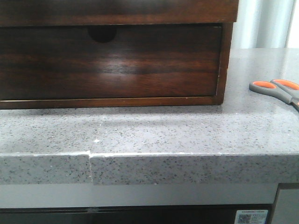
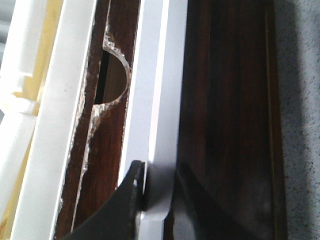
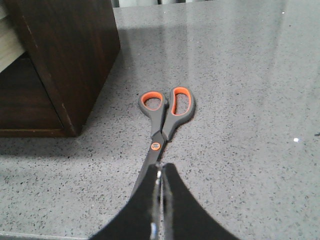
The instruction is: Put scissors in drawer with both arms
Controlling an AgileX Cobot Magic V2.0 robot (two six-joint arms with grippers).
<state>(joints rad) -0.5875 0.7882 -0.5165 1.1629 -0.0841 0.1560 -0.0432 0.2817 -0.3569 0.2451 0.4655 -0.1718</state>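
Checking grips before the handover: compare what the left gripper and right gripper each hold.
The left gripper pinches the pale top edge of the drawer; the right gripper is closed on nothing. The drawer is large, dark, glossy wood; the scissors are small, grey and orange. Both grippers are shut.

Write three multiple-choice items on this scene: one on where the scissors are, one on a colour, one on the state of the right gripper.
1. Where do the scissors lie?
A. Inside the cabinet
B. On the grey counter, to the right of the wooden cabinet
C. On top of the cabinet

2. What colour lines the finger loops?
A. Orange
B. Blue
C. Green

3. What is the right gripper doing?
A. Hanging wide open above the counter
B. Gripping the cabinet
C. Closed on nothing

Answers:
1 B, the front view shows the handles on the counter beside the cabinet's right side.
2 A, both loops show orange rims in the right wrist view.
3 C, the jaws meet with nothing between them.
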